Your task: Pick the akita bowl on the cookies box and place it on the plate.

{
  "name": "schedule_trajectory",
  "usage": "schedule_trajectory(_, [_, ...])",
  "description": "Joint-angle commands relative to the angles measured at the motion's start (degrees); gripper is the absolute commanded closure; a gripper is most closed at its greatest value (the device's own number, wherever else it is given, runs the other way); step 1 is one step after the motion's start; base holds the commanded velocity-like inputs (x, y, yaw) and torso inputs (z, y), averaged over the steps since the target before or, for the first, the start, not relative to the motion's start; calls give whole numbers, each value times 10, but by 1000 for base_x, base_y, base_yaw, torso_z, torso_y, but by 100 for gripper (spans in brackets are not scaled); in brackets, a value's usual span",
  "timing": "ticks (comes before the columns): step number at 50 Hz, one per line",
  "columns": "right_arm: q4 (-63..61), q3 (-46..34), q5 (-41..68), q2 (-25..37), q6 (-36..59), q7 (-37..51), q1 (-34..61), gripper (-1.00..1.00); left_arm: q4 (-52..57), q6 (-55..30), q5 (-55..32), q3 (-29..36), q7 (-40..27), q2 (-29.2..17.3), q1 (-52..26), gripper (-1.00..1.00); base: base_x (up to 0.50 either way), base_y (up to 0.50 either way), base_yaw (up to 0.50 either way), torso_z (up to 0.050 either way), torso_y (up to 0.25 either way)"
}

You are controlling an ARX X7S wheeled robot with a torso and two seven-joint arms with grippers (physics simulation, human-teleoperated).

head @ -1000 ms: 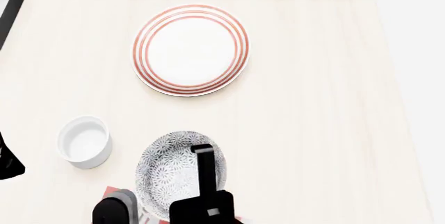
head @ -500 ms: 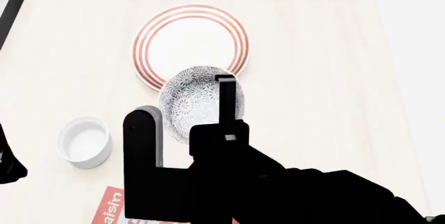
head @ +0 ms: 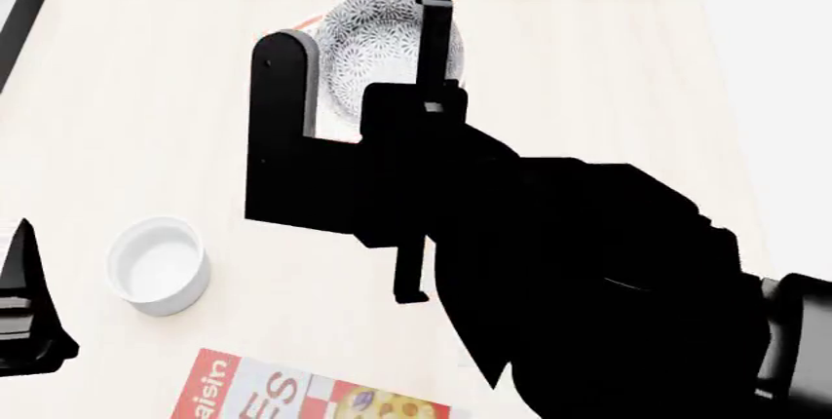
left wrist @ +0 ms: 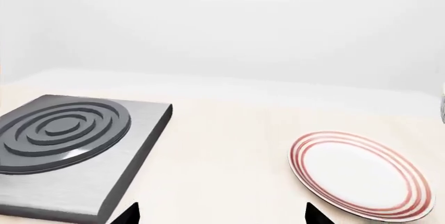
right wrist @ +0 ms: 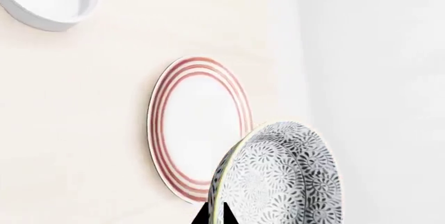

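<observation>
One bowl [head: 370, 34] — plate [left wrist: 360, 175], cup [head: 159, 265], box [head: 306, 392]

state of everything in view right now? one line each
bowl: lifted off the box, held by its rim over the plate, not set down
plate: flat on the table, nothing resting on it
cookies box: flat on the table, nothing on its visible part
white cup: upright, empty
right gripper: shut on the bowl rim
left gripper: open, holding nothing
stove plate: on the table, nothing on it
</observation>
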Motion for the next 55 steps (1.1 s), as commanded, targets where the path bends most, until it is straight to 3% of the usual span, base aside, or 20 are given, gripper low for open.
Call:
schedule_trajectory(1, [114, 0, -52, -41, -63, -14, 5, 100, 3, 23, 11, 18, 22, -4, 16, -100, 0, 0, 0, 0, 0])
schedule_trajectory(15, [293, 4, -90, -116, -153, -16, -11, 100, -28, 76, 58, 59, 45, 8, 34, -100, 0, 0, 0, 0, 0])
schedule_trajectory(41, [678, 27, -122, -278, -354, -28, -44, 100, -45, 130, 41, 64, 95, 1, 54, -100, 0, 0, 0, 0, 1])
schedule_trajectory(55, [692, 28, -117, -293, -362, -23, -54, 100, -53, 134, 34, 60, 93, 3, 52, -100, 0, 0, 0, 0, 1])
